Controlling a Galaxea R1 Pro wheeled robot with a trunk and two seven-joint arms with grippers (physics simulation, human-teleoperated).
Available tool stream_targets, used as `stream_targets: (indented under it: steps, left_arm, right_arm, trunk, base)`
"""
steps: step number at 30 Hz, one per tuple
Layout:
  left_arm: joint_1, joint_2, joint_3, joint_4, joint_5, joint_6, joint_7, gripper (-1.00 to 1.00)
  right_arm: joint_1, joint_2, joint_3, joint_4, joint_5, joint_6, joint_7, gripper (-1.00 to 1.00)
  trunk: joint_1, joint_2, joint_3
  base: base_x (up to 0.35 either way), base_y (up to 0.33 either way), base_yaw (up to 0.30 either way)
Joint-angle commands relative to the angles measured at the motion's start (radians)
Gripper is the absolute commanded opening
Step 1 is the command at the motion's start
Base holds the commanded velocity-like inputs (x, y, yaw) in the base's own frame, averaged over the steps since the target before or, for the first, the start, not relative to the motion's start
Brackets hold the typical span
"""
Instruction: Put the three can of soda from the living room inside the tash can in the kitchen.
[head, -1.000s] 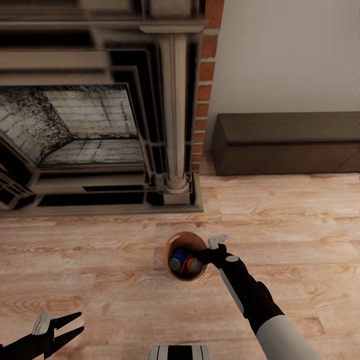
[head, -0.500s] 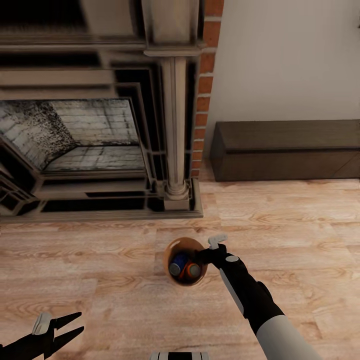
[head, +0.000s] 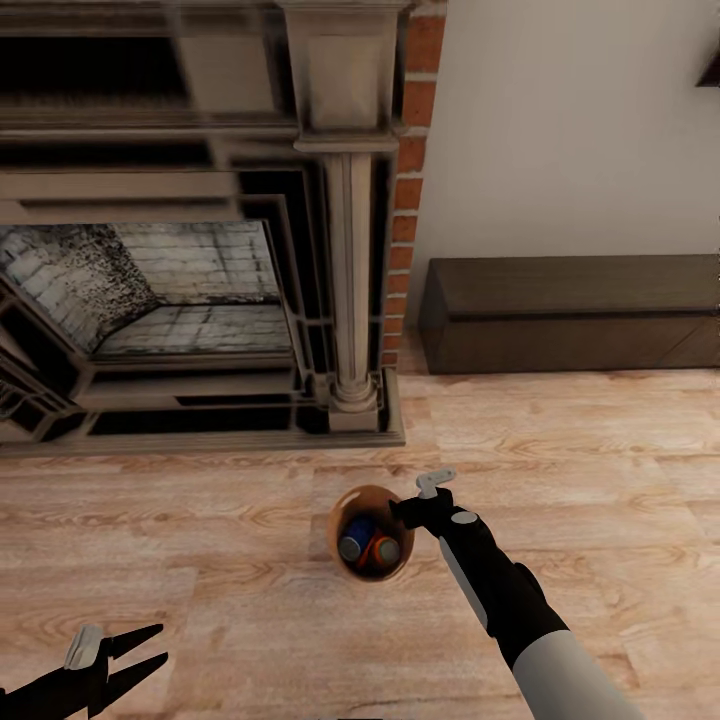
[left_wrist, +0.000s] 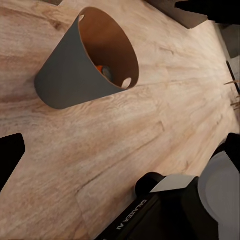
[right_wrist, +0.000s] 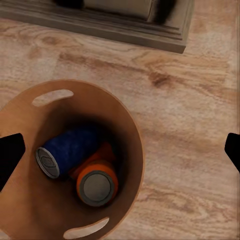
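The tash can, brown inside, stands upright on the wood floor in front of the fireplace. In it lie the cans of soda: a dark blue one, an orange one with its silvery top up, and more orange showing under them. My right gripper hovers at the bin's far right rim, open, its fingertips wide apart with the bin's mouth between them. Open and holding nothing, my left gripper is low at the near left. The left wrist view shows the bin's grey outside.
The fireplace, with its stone pillar and step, rises just beyond the bin. A dark low wooden bench stands against the pale wall at the right. Wood floor stretches to the right and toward me.
The whole view has shifted: fireplace, floor and bin sit lower in the picture, so the camera moved. Both grippers keep their places in the view and stay open.
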Motion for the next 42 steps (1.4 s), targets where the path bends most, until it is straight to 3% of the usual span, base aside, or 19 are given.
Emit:
stream_targets:
  steps: [1,15,42]
  left_arm:
    - [0.0,0.0,0.0,0.0,0.0,0.0,0.0,1.0]
    - [0.0,0.0,0.004,0.001,0.001,-0.002,0.0,1.0]
    - [0.0,0.0,0.0,0.0,0.001,0.001,0.0,1.0]
  right_arm:
    - [0.0,0.0,0.0,0.0,0.0,0.0,0.0,1.0]
    - [0.0,0.0,0.0,0.0,0.0,-0.001,0.0,1.0]
    - [0.0,0.0,0.0,0.0,0.0,-0.001,0.001,1.0]
  trunk:
    - [-0.004,0.007,0.005]
    - [-0.004,0.007,0.027]
    - [-0.107,0.196,0.155]
  base:
    - [0.0,0.0,0.0]
    - [0.0,0.0,0.0]
    - [0.0,0.0,0.0]
